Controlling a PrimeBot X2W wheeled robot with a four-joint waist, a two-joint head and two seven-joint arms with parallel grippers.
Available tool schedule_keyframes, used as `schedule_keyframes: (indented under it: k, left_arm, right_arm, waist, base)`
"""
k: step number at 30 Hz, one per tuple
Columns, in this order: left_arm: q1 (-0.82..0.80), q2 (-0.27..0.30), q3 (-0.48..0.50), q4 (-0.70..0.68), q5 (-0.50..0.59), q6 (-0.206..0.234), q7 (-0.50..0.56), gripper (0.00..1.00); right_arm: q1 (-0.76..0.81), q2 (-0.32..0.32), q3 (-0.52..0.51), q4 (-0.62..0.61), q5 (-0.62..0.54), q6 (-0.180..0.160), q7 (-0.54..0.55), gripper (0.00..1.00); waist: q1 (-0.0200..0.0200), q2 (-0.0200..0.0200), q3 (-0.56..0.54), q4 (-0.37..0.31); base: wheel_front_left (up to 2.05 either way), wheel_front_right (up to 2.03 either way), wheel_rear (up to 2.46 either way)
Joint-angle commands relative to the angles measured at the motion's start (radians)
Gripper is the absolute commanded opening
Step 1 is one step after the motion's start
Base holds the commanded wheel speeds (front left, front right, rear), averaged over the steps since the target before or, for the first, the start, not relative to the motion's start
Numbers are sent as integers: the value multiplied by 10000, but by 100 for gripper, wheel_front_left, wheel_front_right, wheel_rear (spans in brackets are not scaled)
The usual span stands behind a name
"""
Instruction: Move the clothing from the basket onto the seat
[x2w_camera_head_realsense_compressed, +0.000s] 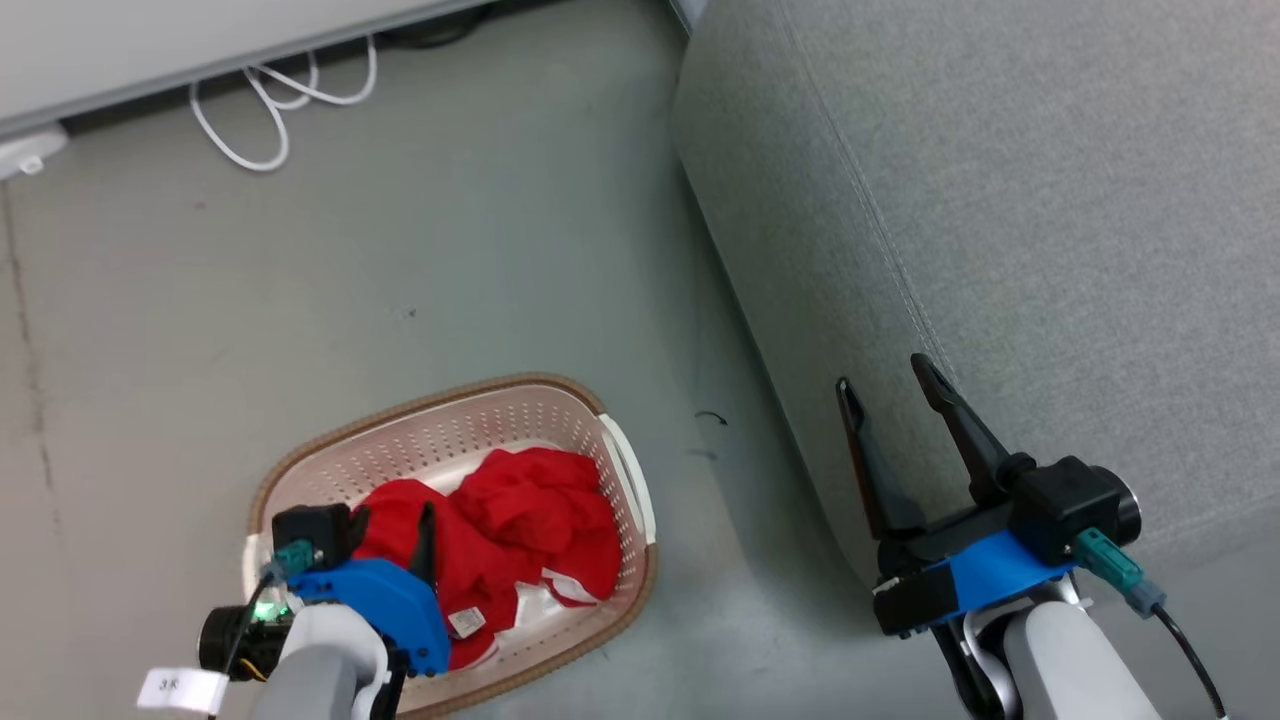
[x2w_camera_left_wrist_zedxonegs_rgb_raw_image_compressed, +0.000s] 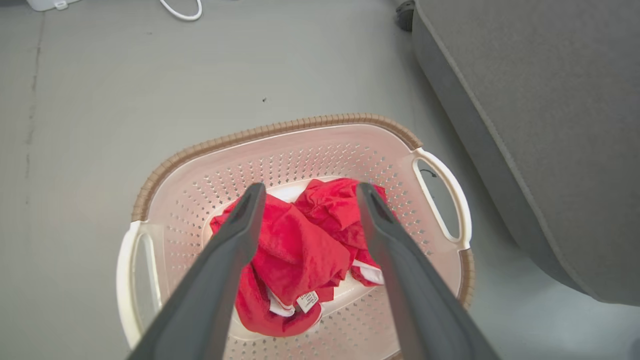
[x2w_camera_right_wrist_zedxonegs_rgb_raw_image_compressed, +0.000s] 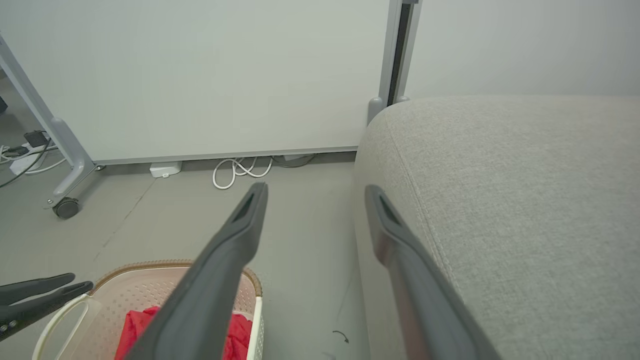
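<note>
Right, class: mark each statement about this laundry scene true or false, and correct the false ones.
1. The clothing lies inside the basket. True.
2. The left gripper is shut on the clothing. False: it is open over the basket, holding nothing.
3. The right gripper is open near the edge of the seat. True.
4. The basket stands on the seat. False: it stands on the floor beside it.

A scuffed grey floor (x2w_camera_head_realsense_compressed: 450, 250) meets a white partition panel (x2w_camera_right_wrist_zedxonegs_rgb_raw_image_compressed: 200, 75). White cables (x2w_camera_right_wrist_zedxonegs_rgb_raw_image_compressed: 240, 170) lie coiled at the panel's foot. Near them, the panel's grey frame leg (x2w_camera_right_wrist_zedxonegs_rgb_raw_image_compressed: 47, 135) ends in a castor (x2w_camera_right_wrist_zedxonegs_rgb_raw_image_compressed: 65, 207).
</note>
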Motion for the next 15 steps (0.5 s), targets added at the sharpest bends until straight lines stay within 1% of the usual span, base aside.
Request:
schedule_keyframes:
  k: [1, 5, 8, 15]
  left_arm:
    - [-356, 98, -26, 222, -74, -44, 161, 100]
    - [-1108, 293, -28, 1066, -130, -57, 846, 100]
    - [-1600, 394, 54, 1538, -256, 79, 1222, 100]
    - [-2417, 705, 221, 2393, -396, 747, 2099, 100]
  right_arm:
    - [-215, -14, 75, -49, 107, 5, -64, 100]
    - [-510, -10, 480, -136, 322, 5, -84, 100]
    - [-627, -7, 693, -314, 497, 5, -80, 100]
    - [-729, -10, 983, -659, 919, 5, -84, 100]
  waist:
    - [-2, 0, 922, -653]
    - [-2, 0, 1569, -1007]
    - [-2, 0, 1977, -1208]
    - [-2, 0, 2765, -1630]
  base:
    - [0, 0, 0]
    - [0, 0, 0]
    - [0, 0, 0]
    - [0, 0, 0]
